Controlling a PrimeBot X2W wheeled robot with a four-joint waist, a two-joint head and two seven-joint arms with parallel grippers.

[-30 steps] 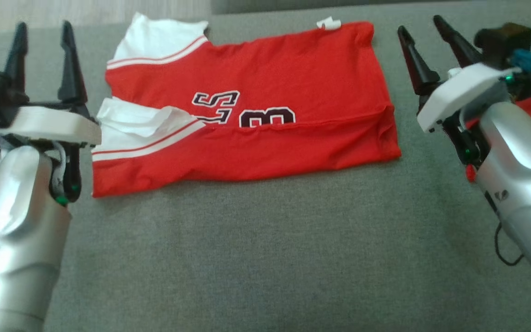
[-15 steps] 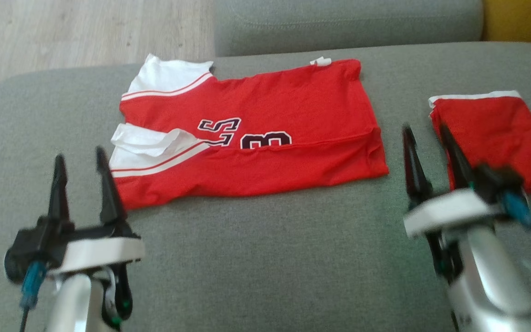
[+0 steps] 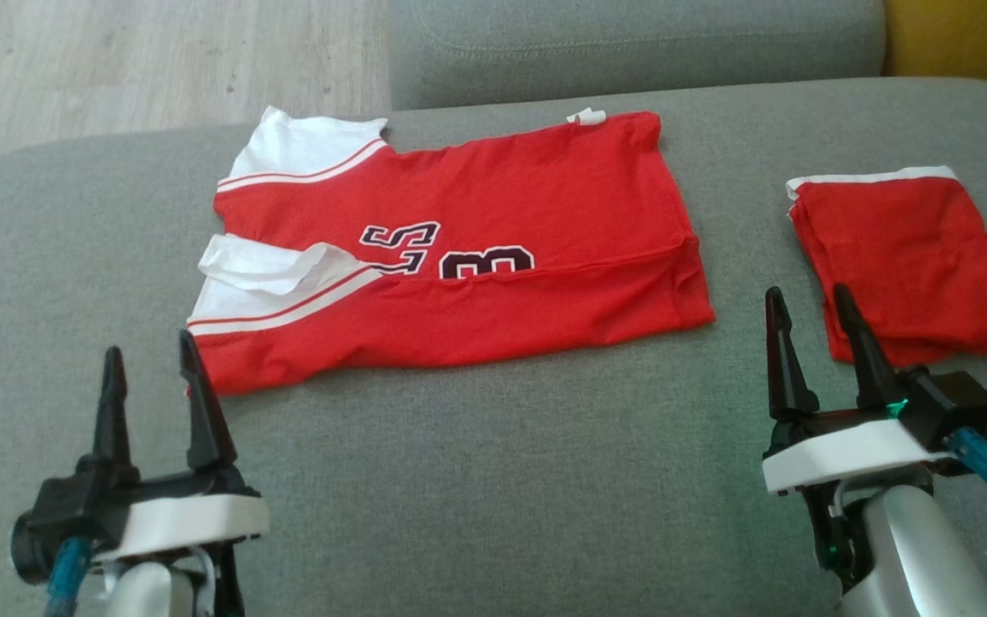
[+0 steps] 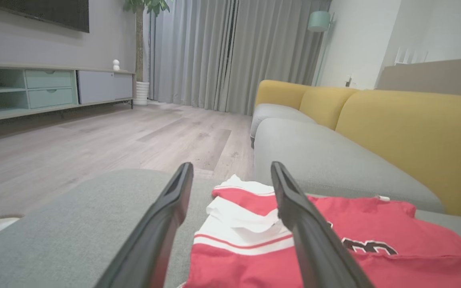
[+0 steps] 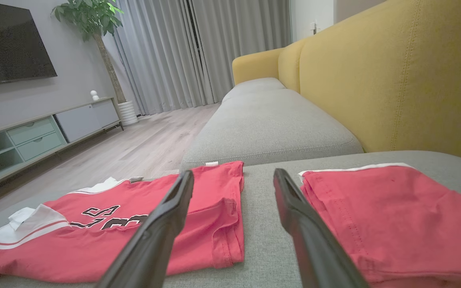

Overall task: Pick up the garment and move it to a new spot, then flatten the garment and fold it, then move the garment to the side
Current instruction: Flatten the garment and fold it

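I see the big grey sofa seat (image 3: 493, 480) under everything. The red jersey (image 3: 502, 214) lies half folded at my 12 o'clock. A smaller folded red cloth (image 3: 905, 257) sits at 2 o'clock, just past my right gripper (image 3: 806, 291). My left gripper (image 3: 149, 344) is at 8 o'clock. Both are wide open, holding nothing.

Two red garments lie on the sofa: one jersey (image 3: 459, 248) with two white sleeves (image 3: 305, 146), and one smaller folded red garment (image 3: 905, 257) with a single white band. There are two grippers, the left gripper (image 3: 149, 344) and the right gripper (image 3: 806, 291), each with two dark fingers (image 3: 202, 411), four in all. Grey seat cushions number two: the near cushion (image 3: 493, 480) and the far cushion (image 3: 631, 43). The room holds one television (image 5: 6, 44), one potted plant (image 5: 82, 16), one small white ornament (image 5: 94, 95) and one lamp (image 4: 319, 21).
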